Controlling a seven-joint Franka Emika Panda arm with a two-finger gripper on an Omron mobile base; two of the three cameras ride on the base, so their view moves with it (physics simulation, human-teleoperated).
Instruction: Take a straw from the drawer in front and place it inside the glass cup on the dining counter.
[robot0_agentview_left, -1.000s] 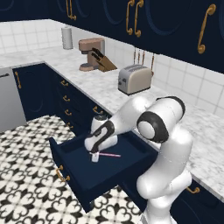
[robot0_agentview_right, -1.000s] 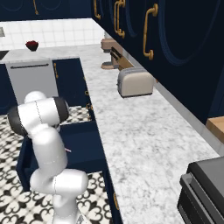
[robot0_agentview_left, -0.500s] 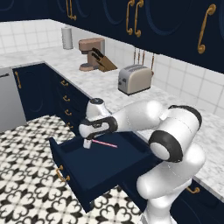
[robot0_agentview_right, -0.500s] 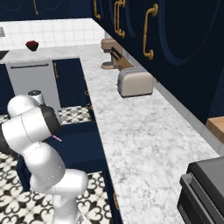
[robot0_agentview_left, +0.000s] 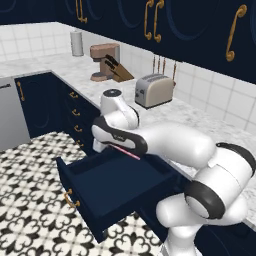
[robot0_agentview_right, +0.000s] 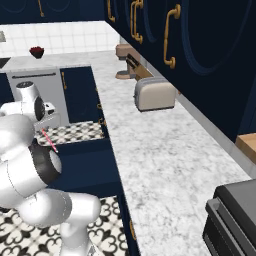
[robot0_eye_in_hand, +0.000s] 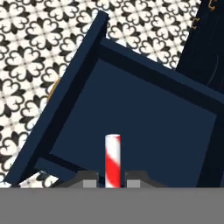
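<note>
My gripper (robot0_eye_in_hand: 112, 177) is shut on the straw (robot0_eye_in_hand: 112, 159), a thin red-and-white striped stick that rises between the two fingertips. Below it lies the open navy drawer (robot0_eye_in_hand: 144, 131), its inside bare. In the left base view the straw (robot0_agentview_left: 128, 153) shows pink, held above the rear of the drawer (robot0_agentview_left: 110, 185), whose brass handle is at the front. From the right base view the straw (robot0_agentview_right: 49, 140) hangs slanted beside my arm, over the drawer (robot0_agentview_right: 85, 165). The glass cup and the dining counter are out of view.
A marble worktop (robot0_agentview_left: 190, 117) backed by white tiles runs behind the drawer, carrying a toaster (robot0_agentview_left: 154, 90), a brown knife block (robot0_agentview_left: 116, 71) and a paper towel roll (robot0_agentview_left: 76, 43). A steel dishwasher front (robot0_agentview_left: 10, 115) stands at left. Patterned floor tiles (robot0_agentview_left: 30, 200) surround the drawer.
The arm has stretched out to the left and lifted the straw up out of the drawer, from low inside it to above its rear part. The gripper stays shut on it.
</note>
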